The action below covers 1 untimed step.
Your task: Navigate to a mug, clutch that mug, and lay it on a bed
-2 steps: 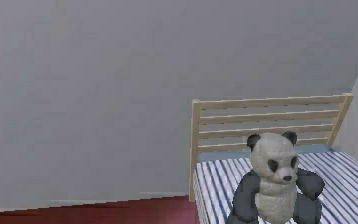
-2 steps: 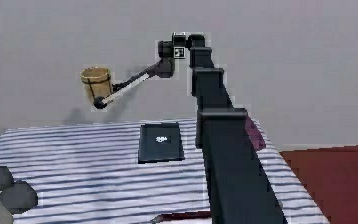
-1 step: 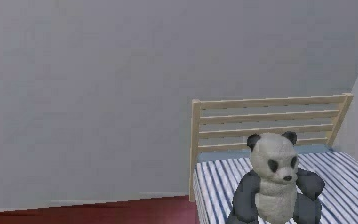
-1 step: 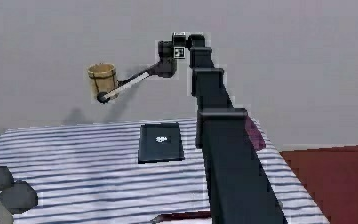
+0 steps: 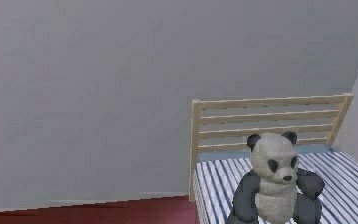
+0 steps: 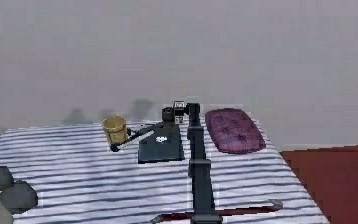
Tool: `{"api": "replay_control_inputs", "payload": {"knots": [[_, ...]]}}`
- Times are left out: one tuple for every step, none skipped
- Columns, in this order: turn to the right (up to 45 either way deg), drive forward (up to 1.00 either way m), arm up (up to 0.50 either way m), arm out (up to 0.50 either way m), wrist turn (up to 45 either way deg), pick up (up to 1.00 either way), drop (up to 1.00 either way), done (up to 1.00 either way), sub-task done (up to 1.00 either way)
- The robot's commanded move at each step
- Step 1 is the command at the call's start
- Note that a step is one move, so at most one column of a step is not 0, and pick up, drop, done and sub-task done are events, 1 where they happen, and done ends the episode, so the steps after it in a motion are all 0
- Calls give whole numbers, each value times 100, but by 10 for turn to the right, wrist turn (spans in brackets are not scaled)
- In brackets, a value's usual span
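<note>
- Claw [image 6: 122, 142]: in the arm side view you find its dark body at the far end of the arm [image 6: 198, 165], with thin fingers [image 6: 137, 133] reaching toward the view's left. You cannot tell the state of its grip, nor whether it holds anything
- Mug [image 6: 114, 128]: tan and upright, right at the fingertips, above the far part of the bed. You cannot tell whether it rests on the cover or touches the fingers
- Dark flat rectangle [image 6: 159, 147]: lies on the cover just beside the arm, on its left in the view, below the claw's body
- Pillow [image 6: 235, 132]: purple and quilted, on the cover at the arm's other side, near the bed's far edge
- Bed [image 6: 87, 170]: blue-and-white striped cover spreading under the arm, mug and pillow
- Plush panda [image 5: 277, 180]: in the forward view it sits upright on the striped bed [image 5: 342, 175], facing you. Its grey paws [image 6: 7, 188] show at the arm side view's lower left
- Headboard [image 5: 267, 118]: pale wooden slats, just behind the panda
- Floor [image 5: 87, 210]: dark red, beside the bed
- Wall [image 5: 87, 80]: plain grey, behind the bed
</note>
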Motion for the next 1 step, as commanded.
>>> {"api": "replay_control_inputs", "payload": {"knots": [[0, 0, -32, 0, 0, 0, 0, 0, 0]]}}
